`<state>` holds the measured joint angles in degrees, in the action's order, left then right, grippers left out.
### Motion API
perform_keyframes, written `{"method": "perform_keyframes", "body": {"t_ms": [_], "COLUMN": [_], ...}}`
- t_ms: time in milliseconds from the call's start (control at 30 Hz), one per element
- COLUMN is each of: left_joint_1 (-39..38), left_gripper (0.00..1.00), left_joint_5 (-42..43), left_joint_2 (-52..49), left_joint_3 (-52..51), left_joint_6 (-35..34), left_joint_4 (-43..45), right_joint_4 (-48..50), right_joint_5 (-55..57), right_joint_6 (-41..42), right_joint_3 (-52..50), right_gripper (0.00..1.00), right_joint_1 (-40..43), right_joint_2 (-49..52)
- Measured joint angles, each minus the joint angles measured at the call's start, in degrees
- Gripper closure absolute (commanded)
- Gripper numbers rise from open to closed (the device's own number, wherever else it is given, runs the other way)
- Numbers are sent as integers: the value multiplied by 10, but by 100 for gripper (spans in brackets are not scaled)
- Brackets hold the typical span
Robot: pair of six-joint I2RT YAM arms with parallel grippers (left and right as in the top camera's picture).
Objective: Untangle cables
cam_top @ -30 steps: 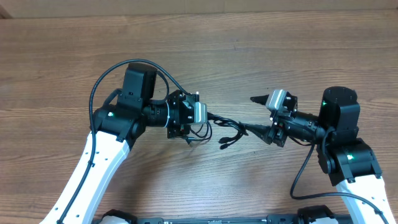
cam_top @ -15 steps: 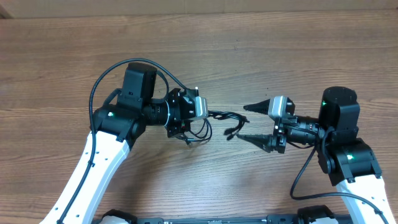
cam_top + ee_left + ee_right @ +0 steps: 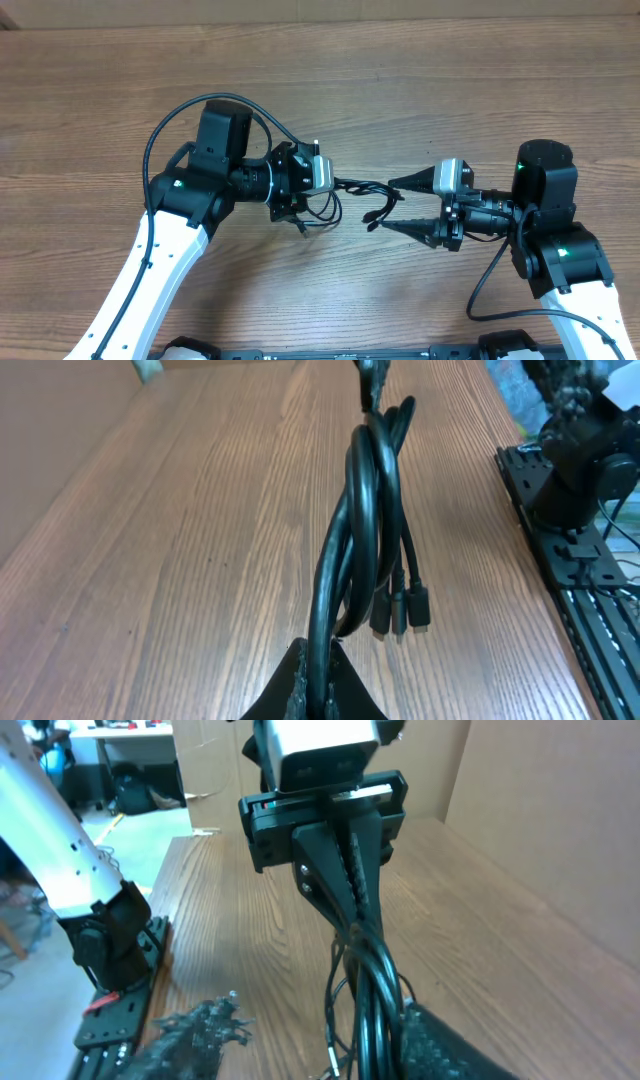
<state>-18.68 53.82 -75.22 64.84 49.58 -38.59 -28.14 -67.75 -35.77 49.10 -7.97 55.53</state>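
Note:
The cables (image 3: 360,187) are a short bunch of thin black cords stretched above the table between the two grippers. My left gripper (image 3: 337,185) is shut on the bunch (image 3: 365,510), and three small plugs (image 3: 400,610) dangle beneath it. My right gripper (image 3: 386,203) is open, its fingers straddling the far end of the bunch. In the right wrist view the cords (image 3: 370,990) lie against one of the fingers (image 3: 450,1045), while the other finger stands well apart from them. A thin loop hangs below the left gripper.
The wooden table (image 3: 450,80) stretches around both arms. A cardboard wall (image 3: 540,810) runs along its far edge. A black mounting rail (image 3: 340,352) lies along the near edge, with both arm bases at its ends.
My right gripper shifted slightly toward the near edge and narrowed its jaws around the end of the cables. The left gripper kept its hold and barely moved.

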Motion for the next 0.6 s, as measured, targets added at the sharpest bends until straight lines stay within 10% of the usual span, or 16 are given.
{"method": "perform_keyframes", "body": {"t_ms": [600], "left_joint_1": [0], "left_gripper": [96], "left_joint_5": [2], "left_joint_2": [0], "left_joint_3": [0], "left_joint_6": [0], "left_joint_4": [9], "right_joint_4": [-36], "right_joint_5": [-24], "right_joint_6": [-2], "right_joint_3": [0], "right_gripper": [68], "right_joint_1": [0], "right_joint_2": [0]}}
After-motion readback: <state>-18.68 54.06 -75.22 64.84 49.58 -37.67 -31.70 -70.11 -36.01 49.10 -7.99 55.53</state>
